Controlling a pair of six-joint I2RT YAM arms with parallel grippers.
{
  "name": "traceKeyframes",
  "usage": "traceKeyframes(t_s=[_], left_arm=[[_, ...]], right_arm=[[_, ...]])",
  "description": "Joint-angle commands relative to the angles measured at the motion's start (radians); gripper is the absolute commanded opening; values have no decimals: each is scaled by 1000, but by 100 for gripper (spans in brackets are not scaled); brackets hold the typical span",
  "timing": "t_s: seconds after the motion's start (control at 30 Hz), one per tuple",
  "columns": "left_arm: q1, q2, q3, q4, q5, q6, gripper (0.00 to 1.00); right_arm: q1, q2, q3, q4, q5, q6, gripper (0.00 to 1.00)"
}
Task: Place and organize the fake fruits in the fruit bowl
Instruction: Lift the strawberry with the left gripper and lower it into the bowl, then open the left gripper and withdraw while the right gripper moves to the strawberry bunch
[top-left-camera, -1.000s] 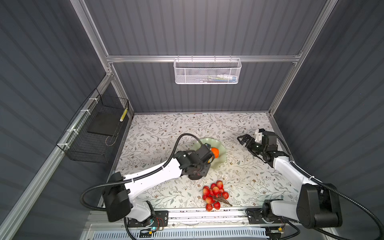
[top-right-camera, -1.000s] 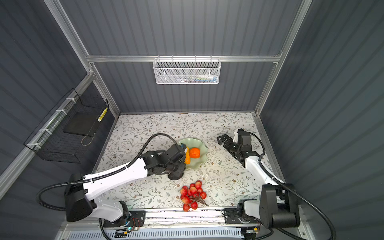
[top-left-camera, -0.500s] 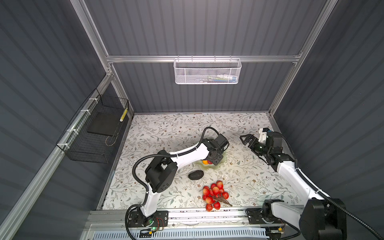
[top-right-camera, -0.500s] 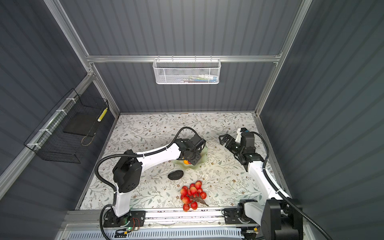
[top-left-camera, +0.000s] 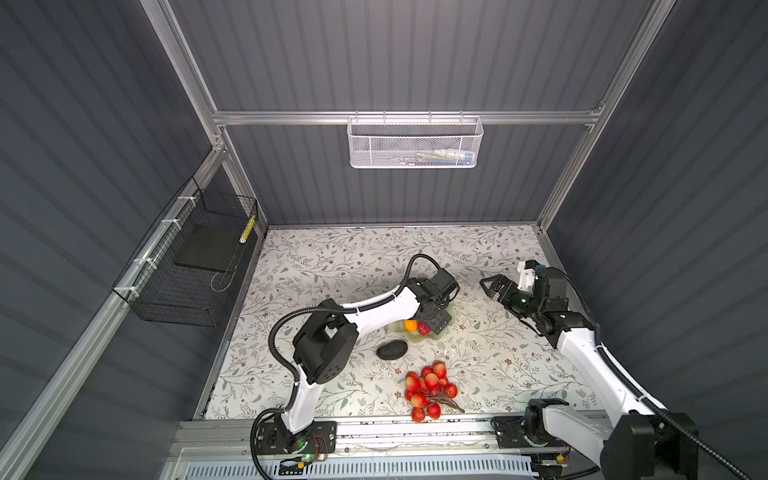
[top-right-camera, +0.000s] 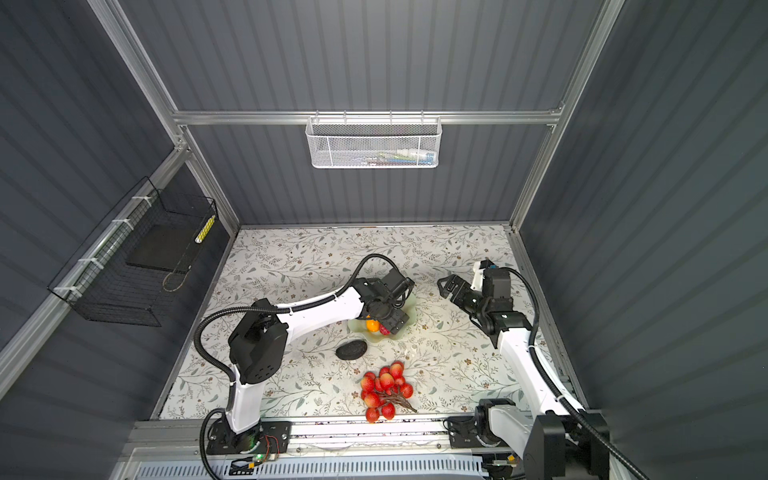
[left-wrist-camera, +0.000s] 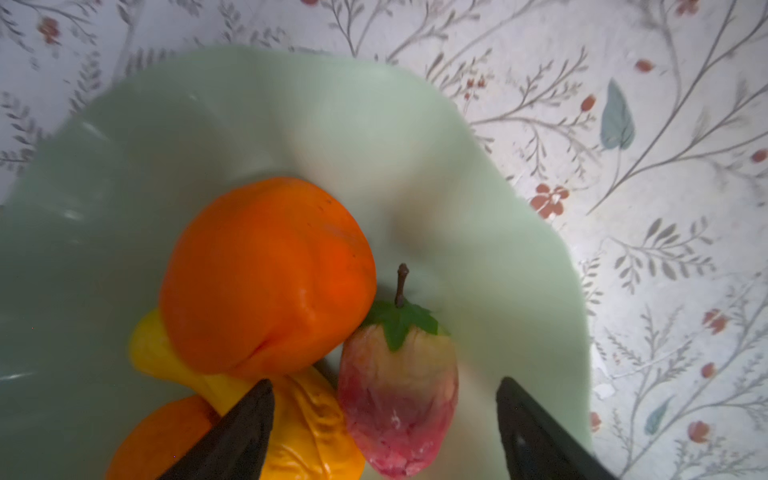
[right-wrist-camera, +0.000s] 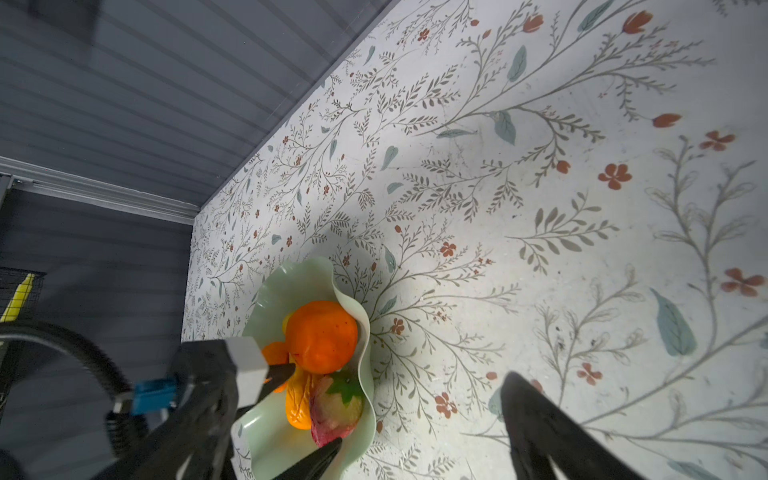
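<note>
In both top views you had the left gripper (top-left-camera: 432, 323) hanging over the fruit bowl (top-left-camera: 417, 338), with the black oval (top-left-camera: 391, 349) on the table (top-left-camera: 332, 257) just off the bowl's rim, back toward that arm's base, its long axis roughly crosswise, and closer to that arm than to the wide-open right gripper (top-left-camera: 491, 286). Your left wrist view showed the jaws parted either side of the strawberry (left-wrist-camera: 399, 395), which rested ungripped in the bowl. Your right wrist view put the bowl well ahead.

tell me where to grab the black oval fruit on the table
Across its narrow middle, from straight above. The black oval fruit lies flat beside the fruit bowl, long axis roughly left to right in both top views, so its short width is likely the easier span to close on.
</note>
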Motion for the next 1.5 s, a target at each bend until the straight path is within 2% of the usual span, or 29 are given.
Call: traceKeyframes(t_s=[0.0,0.13,0.2,0.37,0.57,0.73,0.8,0.9,1.17,1.47], left_arm=[[13,-134,-46,102,-64,-19,90],[32,-284,-167,253,-158,-52,95],[53,-378,-276,337,-208,-75,98],[124,-598,-486,468,-290,-145,100],[214,-781,-651,528,-296,-190,100],[246,-854,-695,504,-311,-191,100],[249,-880,-710,493,-327,-186,100],[254,-914,-730,478,-352,-184,100],[256,-965,-755,438,-375,-205,100],[256,-986,-766,418,-389,-205,100]], right_arm=[[37,-43,3,-153,-27,-73,94],[153,-106,-18,-298,-3,-101,90],[240,-138,-19,-386,26,-96,87],[422,-261,-61,-551,22,9,79],[603,-387,-128,-683,9,127,71],[691,-413,-208,-627,-59,191,68],[716,-387,-236,-573,-116,192,66],[756,-329,-243,-555,-129,186,63],[776,-229,-299,-343,-208,231,57],[782,-204,-346,-250,-244,265,53]])
